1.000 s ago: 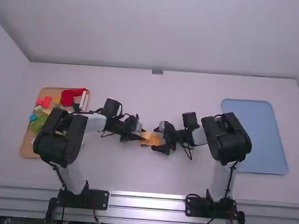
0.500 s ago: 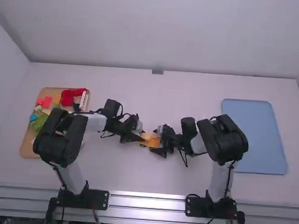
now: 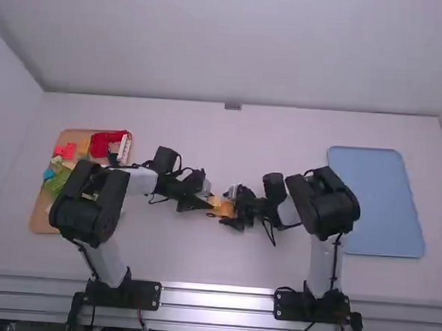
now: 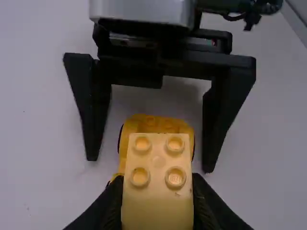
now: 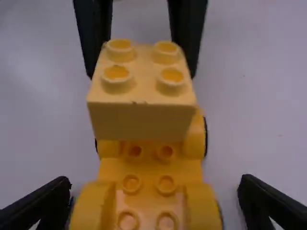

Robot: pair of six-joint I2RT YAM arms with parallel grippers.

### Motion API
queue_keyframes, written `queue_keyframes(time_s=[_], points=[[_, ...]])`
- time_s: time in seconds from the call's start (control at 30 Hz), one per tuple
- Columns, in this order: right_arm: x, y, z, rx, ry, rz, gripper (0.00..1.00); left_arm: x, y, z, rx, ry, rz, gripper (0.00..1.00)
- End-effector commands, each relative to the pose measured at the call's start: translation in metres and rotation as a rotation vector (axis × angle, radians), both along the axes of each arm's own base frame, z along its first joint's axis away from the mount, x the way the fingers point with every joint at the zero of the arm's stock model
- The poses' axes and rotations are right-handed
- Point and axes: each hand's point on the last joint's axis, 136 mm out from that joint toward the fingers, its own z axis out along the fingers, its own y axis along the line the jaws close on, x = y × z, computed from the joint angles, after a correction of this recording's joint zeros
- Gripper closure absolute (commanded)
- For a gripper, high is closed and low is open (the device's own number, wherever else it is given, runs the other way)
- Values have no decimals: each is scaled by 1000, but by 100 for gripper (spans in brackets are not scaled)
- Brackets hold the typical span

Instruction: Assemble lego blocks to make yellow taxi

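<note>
In the high view my left gripper (image 3: 205,201) and my right gripper (image 3: 233,208) face each other at mid-table. My left gripper (image 4: 157,195) is shut on a pale yellow block (image 4: 157,160) with studs on top. Below that block stands a yellow wheeled car base (image 4: 156,124), upright on the table; whether the two touch, I cannot tell. My right gripper (image 5: 156,196) is open, one finger on each side of the base (image 5: 148,184), with gaps between. The block (image 5: 141,117) hides part of the base's far end.
A tan tray (image 3: 43,221) at the left holds red, green, yellow, blue and white pieces, partly behind the left arm. A blue tray (image 3: 380,201) lies at the right, beside the right arm's elbow.
My right gripper has shifted slightly left, and the right arm's elbow and wrist have swung left too. The left arm has kept still with the block.
</note>
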Motion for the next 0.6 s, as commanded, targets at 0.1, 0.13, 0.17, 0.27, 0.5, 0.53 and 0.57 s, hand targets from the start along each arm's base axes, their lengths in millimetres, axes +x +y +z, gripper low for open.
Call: queue_keyframes(time_s=[0.1, 0.13, 0.17, 0.27, 0.5, 0.53, 0.57], points=[[6, -6, -3, -7, -2, -25, 40, 1, 1, 0, 31, -7, 5, 87], [6, -6, -2, -2, 1, -21, 41, 0, 0, -1, 35, -9, 3, 87], [7, -6, 0, 8, 2, -14, 47, -1, -1, -2, 37, -12, -2, 87], [7, -4, 2, 20, 9, 4, 51, -1, -1, -2, 36, -18, -3, 90], [16, -1, 0, -12, 19, 31, 52, 9, 2, -7, 66, -34, 41, 96], [16, 0, 0, -14, 26, 31, 52, 9, 2, -8, 70, -32, 46, 96], [18, 0, 0, -15, 26, 34, 52, 9, 2, -8, 69, -31, 47, 96]])
